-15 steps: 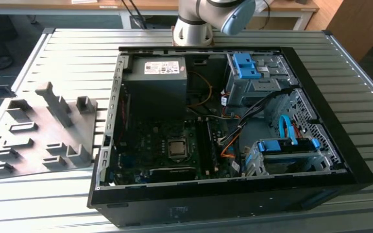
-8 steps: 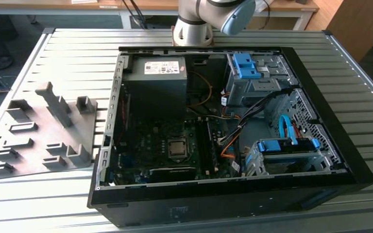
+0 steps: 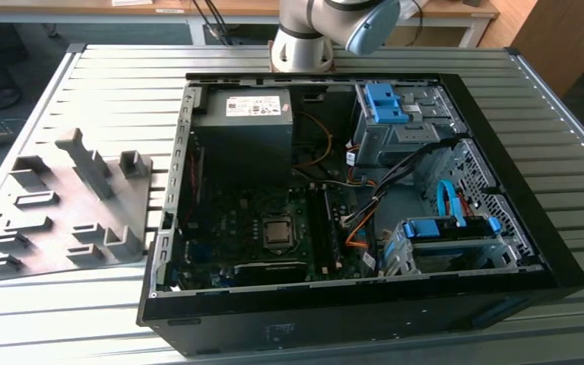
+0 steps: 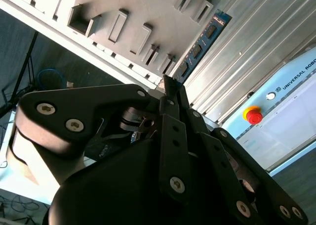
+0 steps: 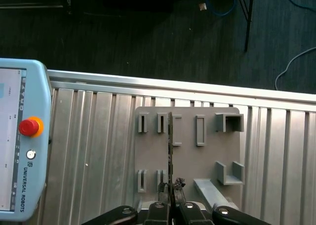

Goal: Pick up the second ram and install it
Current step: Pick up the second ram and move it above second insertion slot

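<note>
Black jointed claw, pressed together on one end of the second ram, a long, thin, flat blue-green circuit-board stick with a row of black chips; the stick juts straight out from the fingertips. First wrist view: same claw, same ram seen edge-on as a narrow dark line, held over the grey slotted plastic tray; it does not touch the tray. Tray lies on the ribbed silver metal table, near a pale blue control pendant with a round red button. Exterior view: grey tray towards the exterior view's left on the table, beside an open black tower computer case lying on its side, dark motherboard exposed; silver and pale blue robot arm rises behind the case.
</note>
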